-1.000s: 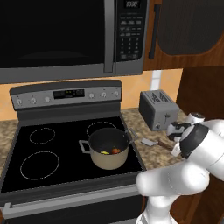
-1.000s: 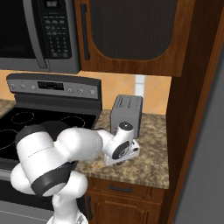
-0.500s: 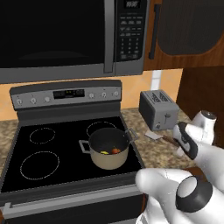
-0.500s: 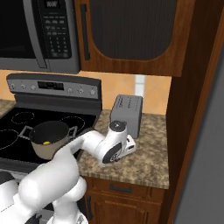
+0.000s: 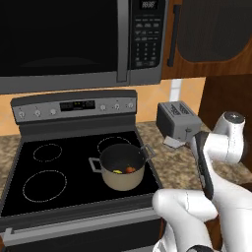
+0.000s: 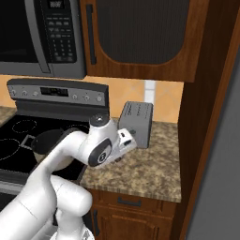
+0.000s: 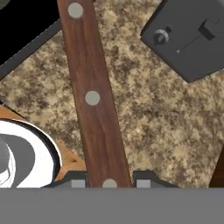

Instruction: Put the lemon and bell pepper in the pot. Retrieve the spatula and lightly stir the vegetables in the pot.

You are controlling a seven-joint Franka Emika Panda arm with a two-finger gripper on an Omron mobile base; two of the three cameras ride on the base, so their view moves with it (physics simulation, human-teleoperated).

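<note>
Now the claw (image 7: 108, 180) is clamped on the spatula (image 7: 92, 94) handle, above the counter (image 7: 148, 118) near the toaster (image 7: 188, 37).

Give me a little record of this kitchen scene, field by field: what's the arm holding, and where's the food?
End effector: shut on the long dark brown wooden spatula handle
Spatula: held over the speckled stone counter, blade near the grey toaster
Round beige pot: on the black stovetop
Small yellow lemon: inside the pot
Small red bell pepper: inside the pot, beside the lemon
</note>
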